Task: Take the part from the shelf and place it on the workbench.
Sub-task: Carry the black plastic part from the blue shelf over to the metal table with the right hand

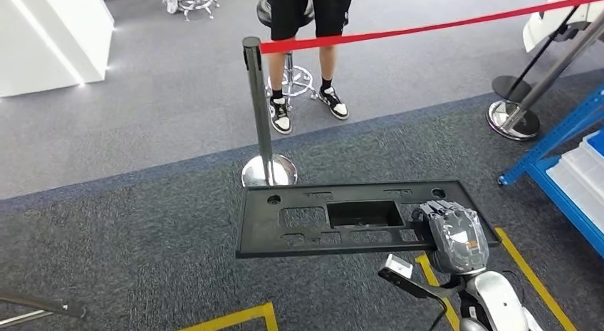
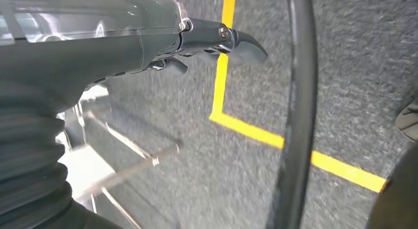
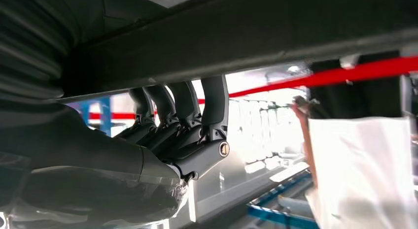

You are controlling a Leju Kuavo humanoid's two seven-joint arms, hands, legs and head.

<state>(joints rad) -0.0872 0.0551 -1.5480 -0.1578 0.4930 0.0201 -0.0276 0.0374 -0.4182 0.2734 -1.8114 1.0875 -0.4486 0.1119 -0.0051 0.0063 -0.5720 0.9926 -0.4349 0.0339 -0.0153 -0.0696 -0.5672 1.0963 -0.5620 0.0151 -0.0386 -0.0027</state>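
As we face the red barrier tape (image 1: 427, 26), our right hand (image 1: 456, 235) grips the flat black part (image 1: 342, 218); our left hand (image 2: 148, 47) hangs empty, fingers loosely extended.

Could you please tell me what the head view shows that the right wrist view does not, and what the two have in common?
Only the head view shows the whole black part flat above the carpet, the stanchion post, a person's legs behind it, and yellow floor tape. Only the right wrist view shows up close the fingers curling down onto the part's top side. Both share the right hand holding the part, the red barrier belt and the blue shelf frame.
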